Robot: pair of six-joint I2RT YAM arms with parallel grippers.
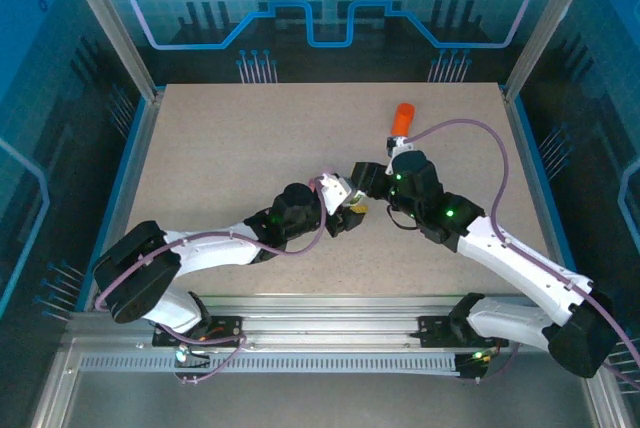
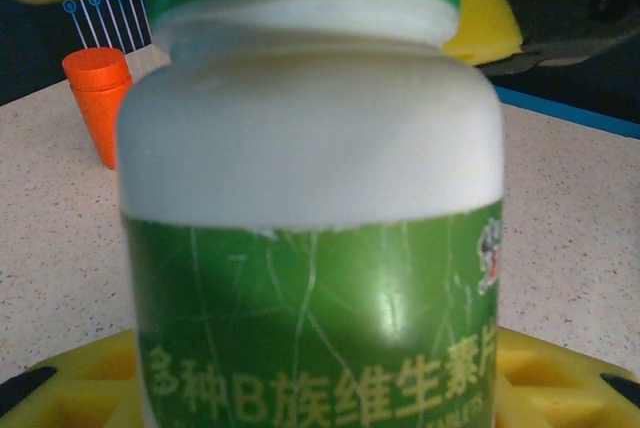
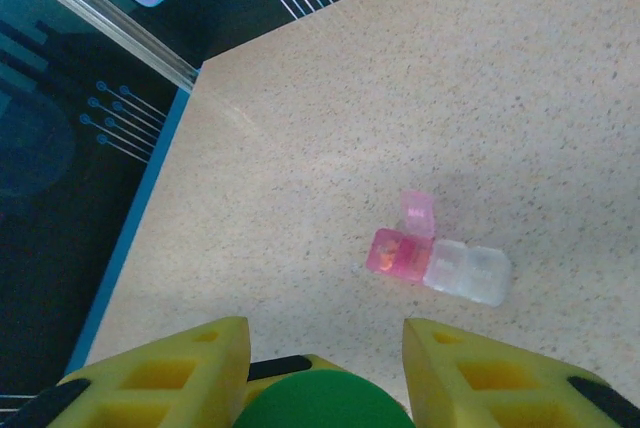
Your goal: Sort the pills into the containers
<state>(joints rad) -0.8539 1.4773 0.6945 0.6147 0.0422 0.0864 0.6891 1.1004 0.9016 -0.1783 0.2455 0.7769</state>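
A white pill bottle with a green label and a green cap is held upright between my two grippers above the table's centre. My left gripper is shut on the bottle's body, its yellow fingers at both sides. My right gripper comes from above, shut on the green cap. The containers lie on the table beyond the cap. The pink compartment has its lid up with something orange inside. The colourless compartment joins it on the right. No loose pills show.
An orange bottle stands towards the back of the table, right of centre, and also behind the white bottle. Blue-edged glass walls close the table's sides and back. Bare tabletop lies around the pill box.
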